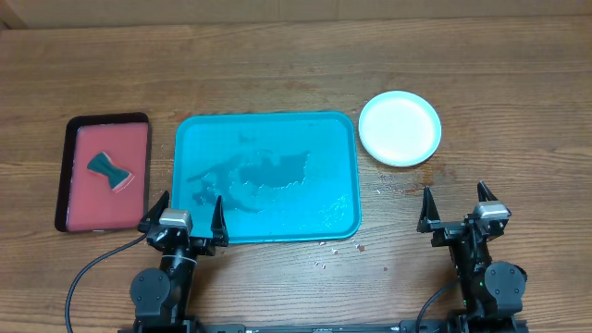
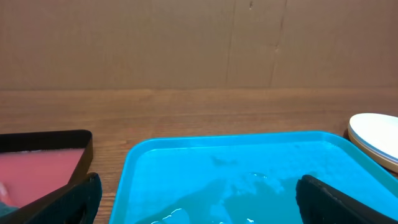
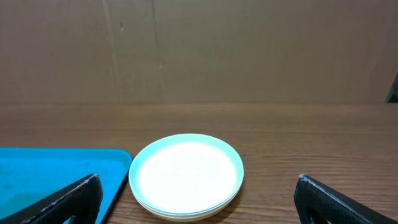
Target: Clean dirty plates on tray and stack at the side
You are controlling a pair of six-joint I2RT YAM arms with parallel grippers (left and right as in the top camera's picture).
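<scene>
The plates (image 1: 400, 128) sit stacked on the bare wood to the right of the teal-blue tray (image 1: 208, 129), white one on top; the right wrist view shows the stack (image 3: 186, 175) with pale blue and yellowish rims under it. The tray (image 2: 149, 180) holds no plates, only wet patches and puddles. My left gripper (image 1: 187, 216) rests open at the tray's near edge, nothing between its fingers. Open as well, my right gripper (image 1: 456, 211) stands near the table's front edge, below and right of the stack.
A smaller dark-rimmed tray (image 1: 134, 125) with a pink-red inside lies left of the big tray and holds a dark teal bow-shaped sponge (image 1: 110, 171). Small crumbs and spots dot the wood in front of the big tray (image 1: 356, 248).
</scene>
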